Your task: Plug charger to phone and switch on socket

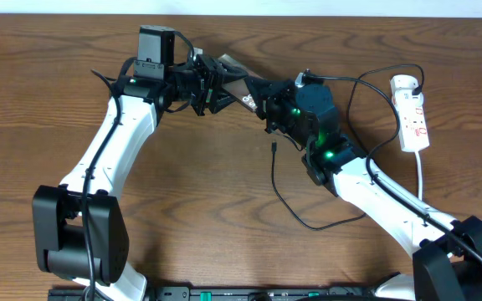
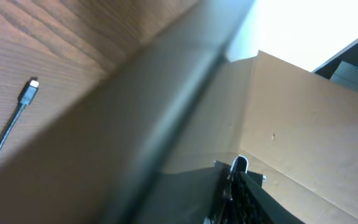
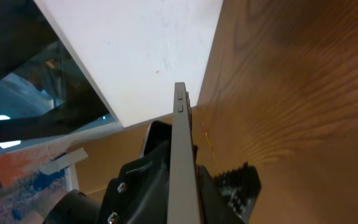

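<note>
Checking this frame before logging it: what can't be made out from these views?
Overhead: the phone is mostly covered by both arms' jaws; its port is hidden.
Left wrist: the view is mostly close-up blur, so how the left jaws stand is unclear.
Overhead: the socket switches are too small to read.
</note>
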### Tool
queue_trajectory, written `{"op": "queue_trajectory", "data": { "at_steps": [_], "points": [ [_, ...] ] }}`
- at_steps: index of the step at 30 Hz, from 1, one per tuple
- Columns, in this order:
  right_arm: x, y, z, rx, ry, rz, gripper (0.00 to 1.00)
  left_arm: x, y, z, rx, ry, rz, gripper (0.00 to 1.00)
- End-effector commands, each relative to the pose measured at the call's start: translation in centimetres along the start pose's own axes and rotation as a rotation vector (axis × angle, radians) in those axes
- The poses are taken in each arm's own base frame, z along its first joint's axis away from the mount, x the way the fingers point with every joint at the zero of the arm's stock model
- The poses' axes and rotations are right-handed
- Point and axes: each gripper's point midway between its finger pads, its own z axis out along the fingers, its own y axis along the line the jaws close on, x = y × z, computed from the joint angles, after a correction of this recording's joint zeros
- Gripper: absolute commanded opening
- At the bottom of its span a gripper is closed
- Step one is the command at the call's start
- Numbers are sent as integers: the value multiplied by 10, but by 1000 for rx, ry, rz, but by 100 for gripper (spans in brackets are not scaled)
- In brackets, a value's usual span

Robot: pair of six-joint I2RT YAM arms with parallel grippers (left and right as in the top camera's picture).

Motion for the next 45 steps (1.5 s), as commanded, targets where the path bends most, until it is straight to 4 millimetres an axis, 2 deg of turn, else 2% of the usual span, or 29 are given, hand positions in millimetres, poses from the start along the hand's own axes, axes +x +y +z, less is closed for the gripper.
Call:
{"op": "queue_trajectory", "data": {
  "at_steps": [1,5,13,15,21,33,45],
  "points": [
    [12,27,-7,-57,43,7,2,-1,-4,-2,8,-13,5,45],
    [10,19,-6,-26,38,13,1,-2,-6,-2,16,-15,6,40],
    [11,16,-6,-13,44,16,2,-2,-8,-2,22,-18,2,19],
    [12,16,-6,-13,50,16,1,-2,-8,-2,22,-18,2,8],
    [20,15,-7,-6,92,15,1,-14,-5,-3,3,-87,1,7],
    [25,12,-7,5,121,9,1,-58,5,-13,-62,-345,10,7],
    [27,12,-7,5,126,-9,2,-68,-5,-17,-39,-403,76,7]
  ]
}}
